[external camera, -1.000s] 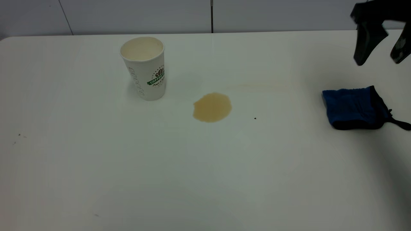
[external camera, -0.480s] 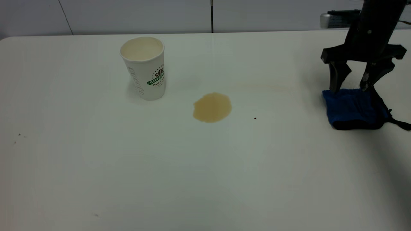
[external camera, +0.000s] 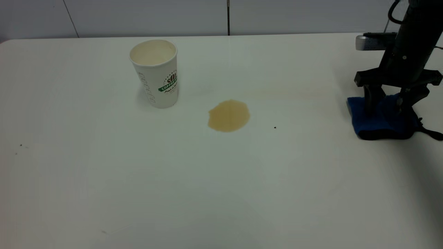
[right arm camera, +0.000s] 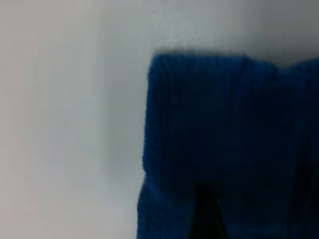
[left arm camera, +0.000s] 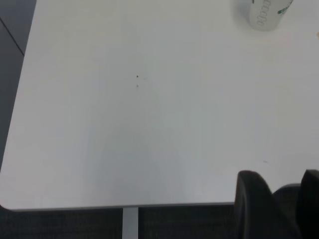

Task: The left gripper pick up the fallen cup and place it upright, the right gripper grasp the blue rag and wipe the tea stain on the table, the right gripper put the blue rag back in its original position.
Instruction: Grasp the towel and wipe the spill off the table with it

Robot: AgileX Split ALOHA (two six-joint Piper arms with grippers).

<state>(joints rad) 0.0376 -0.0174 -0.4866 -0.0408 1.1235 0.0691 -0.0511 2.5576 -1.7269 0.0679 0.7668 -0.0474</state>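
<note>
Seen from outside: cup [external camera: 154, 72] standing upright toward the far left of the bench [external camera: 221, 193], mouth up, green logo facing the front. Tea stain [external camera: 228, 115] just right of and nearer than the cup, apart from it, unwiped. Blue rag [external camera: 380, 119] at the far right edge, well apart from the stain. Right claw [external camera: 386, 107] planted down on the rag, fingers spread and pressed into the cloth either side of a raised fold, not closed on it.

From the left wrist: left claw [left arm camera: 279, 209] parked off the near bench edge, fingers parted, holding nothing; cup far off.

From the right wrist: blue cloth filling most of the frame, white bench beside it.
</note>
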